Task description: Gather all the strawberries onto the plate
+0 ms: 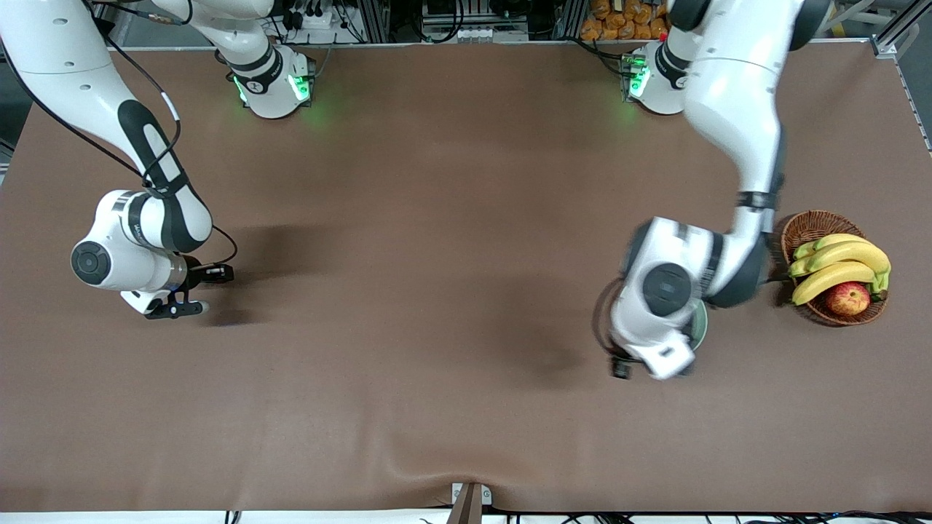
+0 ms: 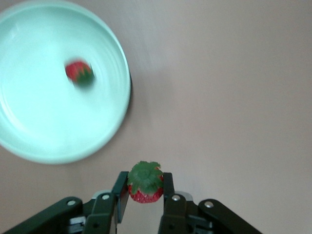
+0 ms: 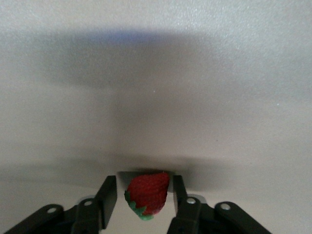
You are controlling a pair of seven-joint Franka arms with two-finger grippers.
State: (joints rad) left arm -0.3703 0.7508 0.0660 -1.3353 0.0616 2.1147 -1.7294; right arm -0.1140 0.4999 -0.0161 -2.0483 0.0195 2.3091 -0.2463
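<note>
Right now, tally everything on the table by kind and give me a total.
Strawberries: 3 (one on the plate, one in the left pincer, one between the right pincer's fingers)
Plate: 1
Wicker basket: 1
Bananas: 4
Apple: 1
Total: 10

One strawberry [image 2: 79, 73] on mint plate [image 2: 29, 122]; two between jaws.
</note>
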